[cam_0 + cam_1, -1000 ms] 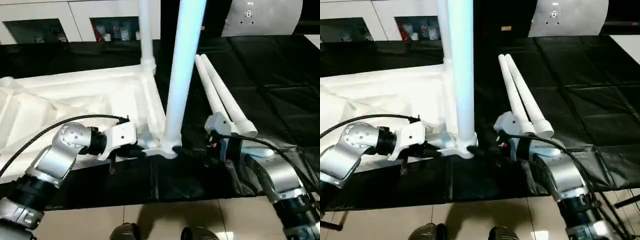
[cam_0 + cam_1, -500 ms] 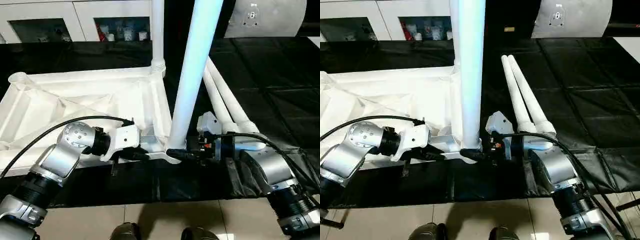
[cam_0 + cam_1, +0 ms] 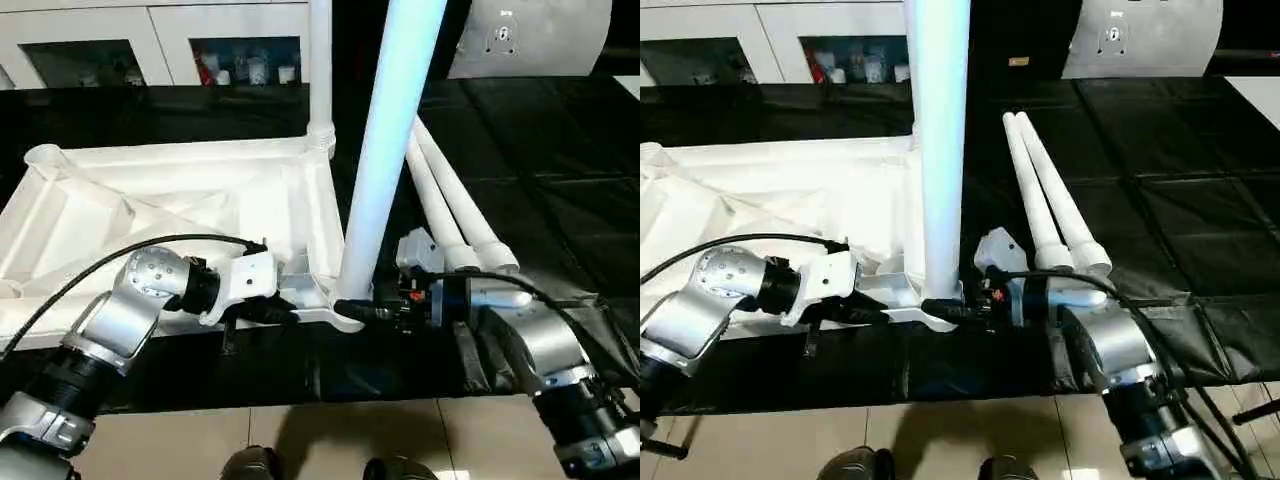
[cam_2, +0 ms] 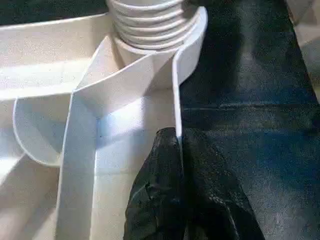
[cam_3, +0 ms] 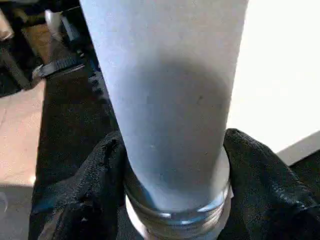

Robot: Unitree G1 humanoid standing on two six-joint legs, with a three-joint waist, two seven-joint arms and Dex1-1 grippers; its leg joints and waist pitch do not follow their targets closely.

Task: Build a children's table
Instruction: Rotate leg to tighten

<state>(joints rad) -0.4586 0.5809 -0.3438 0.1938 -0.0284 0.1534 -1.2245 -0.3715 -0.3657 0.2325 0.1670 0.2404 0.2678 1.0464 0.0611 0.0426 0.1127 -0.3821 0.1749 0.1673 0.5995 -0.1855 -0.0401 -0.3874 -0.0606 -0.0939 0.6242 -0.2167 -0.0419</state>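
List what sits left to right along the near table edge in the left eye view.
Left gripper pinching the tabletop's rim → upright leg in the near corner socket → right gripper at that leg's base → two loose legs.

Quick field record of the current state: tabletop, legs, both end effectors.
tabletop: upside down on black surface, ribs up
far leg: upright in far corner socket
near leg: upright in near corner socket
loose legs: two, side by side on the black surface, right of the tabletop
left end effector: shut on tabletop rim beside near socket
right end effector: fingers either side of near leg's base
open sockets: one in view, far left corner
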